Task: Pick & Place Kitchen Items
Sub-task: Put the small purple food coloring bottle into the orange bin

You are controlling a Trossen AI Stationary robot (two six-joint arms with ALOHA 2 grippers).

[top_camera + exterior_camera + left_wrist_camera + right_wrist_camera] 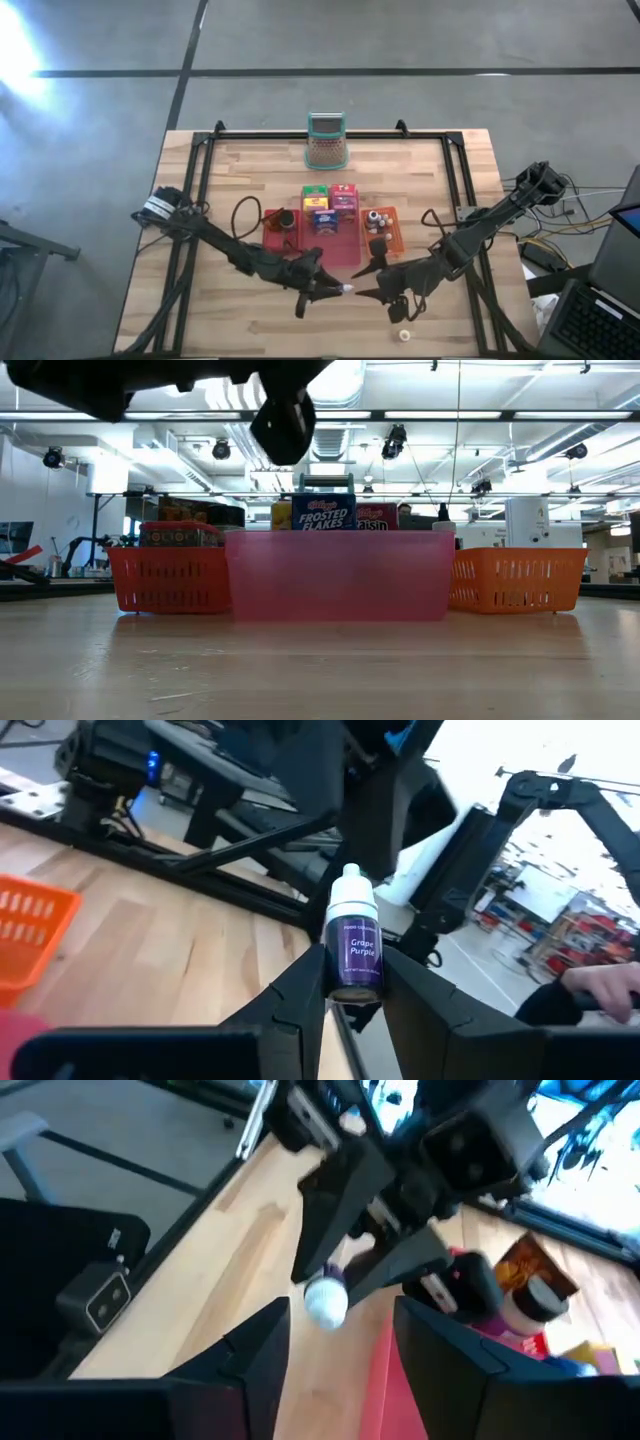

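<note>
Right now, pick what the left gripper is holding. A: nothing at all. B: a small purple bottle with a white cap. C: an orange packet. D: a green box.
B: in the left wrist view the left gripper is shut on the small purple bottle, its white cap pointing away from the fingers.

Both arms are matte black, built of blocky angular links. The left arm [225,245] carries a pale band near its base; black cables trail behind the right arm [490,225].
</note>
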